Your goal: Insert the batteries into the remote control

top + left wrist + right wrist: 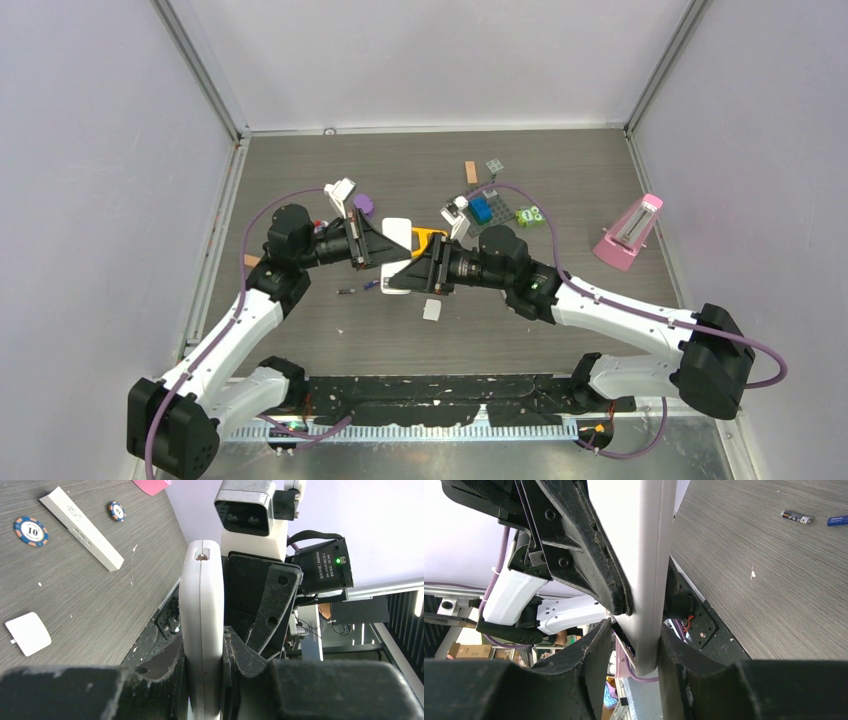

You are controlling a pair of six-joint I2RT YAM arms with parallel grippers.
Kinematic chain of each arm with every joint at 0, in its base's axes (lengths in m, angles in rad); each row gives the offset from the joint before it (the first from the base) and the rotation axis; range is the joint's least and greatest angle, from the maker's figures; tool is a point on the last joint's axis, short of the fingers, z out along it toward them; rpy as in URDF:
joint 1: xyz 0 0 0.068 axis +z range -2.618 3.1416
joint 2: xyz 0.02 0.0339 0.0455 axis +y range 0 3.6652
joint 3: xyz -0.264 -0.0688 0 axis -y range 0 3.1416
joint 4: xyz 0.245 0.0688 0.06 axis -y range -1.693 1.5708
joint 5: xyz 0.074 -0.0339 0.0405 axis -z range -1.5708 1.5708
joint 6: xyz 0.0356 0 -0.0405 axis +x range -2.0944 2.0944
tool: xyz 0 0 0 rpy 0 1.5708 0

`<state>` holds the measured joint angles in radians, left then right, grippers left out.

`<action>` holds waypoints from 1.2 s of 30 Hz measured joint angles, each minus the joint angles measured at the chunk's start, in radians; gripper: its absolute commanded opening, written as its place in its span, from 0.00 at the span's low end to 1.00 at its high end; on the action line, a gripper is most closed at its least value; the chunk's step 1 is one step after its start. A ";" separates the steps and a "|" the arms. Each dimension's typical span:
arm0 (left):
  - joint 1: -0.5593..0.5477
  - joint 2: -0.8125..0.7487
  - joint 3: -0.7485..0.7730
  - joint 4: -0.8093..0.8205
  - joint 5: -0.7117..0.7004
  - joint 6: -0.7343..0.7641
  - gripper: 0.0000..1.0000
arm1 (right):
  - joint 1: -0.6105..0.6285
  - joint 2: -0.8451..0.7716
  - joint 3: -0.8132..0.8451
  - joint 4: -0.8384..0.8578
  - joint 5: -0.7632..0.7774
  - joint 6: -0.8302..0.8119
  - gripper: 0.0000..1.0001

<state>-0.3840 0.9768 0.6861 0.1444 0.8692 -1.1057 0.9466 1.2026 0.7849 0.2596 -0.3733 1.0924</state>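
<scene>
Tabletop (300, 330) of grey wood-grain laminate fills the booth floor, and from where I stand the white left arm reaches in from the near left corner. Just beyond its wrist lies a flat round purple disc (363, 204).

Below that wrist, on bare table, rest two of the batteries. One is a slim dark cylinder battery (347, 291) (796, 516). Just right of it, apart from it, is a slim bluish cylinder battery (371, 286) (838, 521). Both lie flat, outside the handset.

At the middle, the left gripper (390, 254) (202, 657) has its black fingers (162, 667) pressed tight against both flat faces of the slim white plastic remote control (398, 233) (201, 595) (654, 555), holding it level, up off the table.

From the other side the right gripper (414, 272) (636, 650) straddles the same handset. One of its black fingers (674, 655) touches the casing, while a thin sliver of background shows beside the other, so I cannot tell whether it truly grips.

Near the right gripper, on the side toward the arm bases, a small white rounded-square plastic cover (432, 310) (27, 632) lies flat on the table. Farther right, well apart from the arms, stands a pink wedge-shaped metronome (630, 232).
</scene>
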 measured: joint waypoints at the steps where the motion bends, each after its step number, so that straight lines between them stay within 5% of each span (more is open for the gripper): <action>1: 0.000 -0.002 -0.001 0.006 0.001 -0.003 0.00 | -0.001 0.000 0.000 0.002 -0.002 0.001 0.39; 12: 0.005 -0.003 -0.006 0.040 0.015 -0.014 0.00 | -0.006 0.011 0.005 0.001 -0.019 -0.006 0.26; 15: 0.005 -0.003 -0.006 0.046 0.017 -0.014 0.00 | -0.006 0.011 0.009 -0.006 -0.019 -0.018 0.33; 20: 0.005 -0.003 -0.006 0.053 0.013 -0.012 0.00 | -0.006 0.010 0.020 -0.030 -0.008 -0.040 0.63; 24: 0.005 -0.010 -0.006 0.064 0.002 0.004 0.00 | -0.010 0.008 0.042 -0.084 -0.002 -0.076 0.76; 36: 0.100 -0.101 -0.003 0.008 -0.042 0.174 0.00 | -0.085 -0.126 0.049 -0.181 0.053 -0.178 0.77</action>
<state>-0.2844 0.8753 0.6830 0.1520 0.8272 -0.9318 0.8612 1.0771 0.8341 0.0788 -0.3206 0.9142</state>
